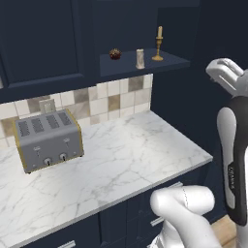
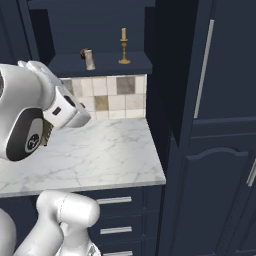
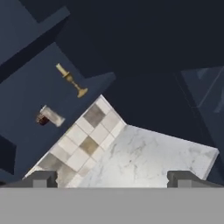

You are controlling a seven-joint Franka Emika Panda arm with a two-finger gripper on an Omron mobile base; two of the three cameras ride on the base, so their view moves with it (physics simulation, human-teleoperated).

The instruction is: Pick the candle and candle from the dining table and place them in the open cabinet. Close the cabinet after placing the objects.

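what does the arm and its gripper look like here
The arm is glossy white with rounded, bulbous link shells and dark grey to black bands at the joints; one dark band carries small pale lettering, too small to read. The gripper ends in two small, blocky dark grey fingers. No loose cables show.

Candles (image 1: 158, 46) on cabinet shelf (image 1: 169, 61)

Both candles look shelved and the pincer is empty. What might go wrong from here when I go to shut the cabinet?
1. The taper candle stands tall on a narrow brass base near the shelf's front edge; a swinging door or passing arm might tip it.
2. The stub candle sits beside a small dark round object, so a nudge could knock either off onto the marble counter.
3. The open pincer could snag.
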